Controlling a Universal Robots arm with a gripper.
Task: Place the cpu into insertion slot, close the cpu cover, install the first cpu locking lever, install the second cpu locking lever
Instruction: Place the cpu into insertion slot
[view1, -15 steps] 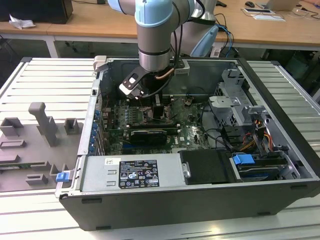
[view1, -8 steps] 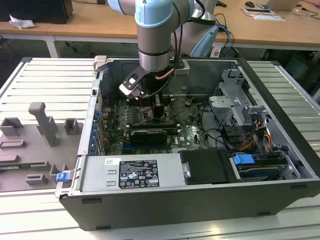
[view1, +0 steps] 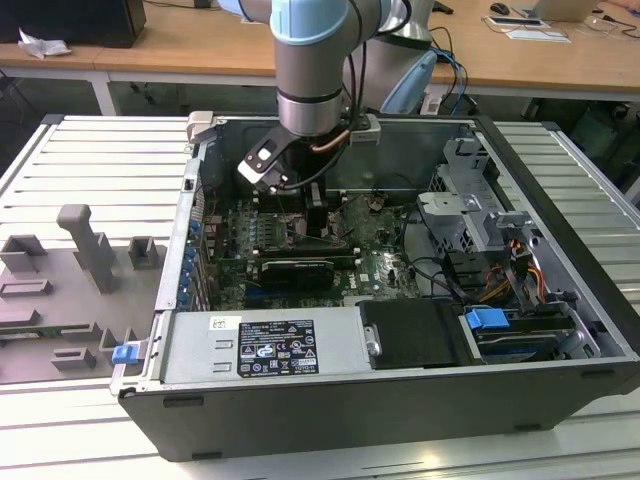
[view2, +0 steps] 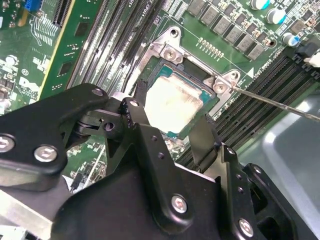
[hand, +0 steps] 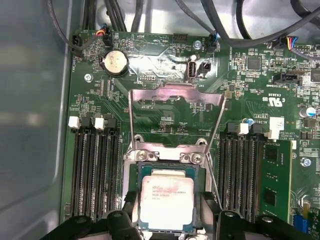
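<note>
My claw (view2: 167, 122) hangs wide astride the cpu (hand: 166, 202), which lies flat in the slot (hand: 165, 166). The cover (hand: 175, 91) stands raised clear of it; memory slots (hand: 95, 170) crowd both sides, a thin lever (hand: 212, 182) just beside.

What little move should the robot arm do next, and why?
Probably free the cpu and lift the gripper straight up: the cpu looks seated flat in the slot, and the cover stands open, so the gripper blocks its closing.
</note>
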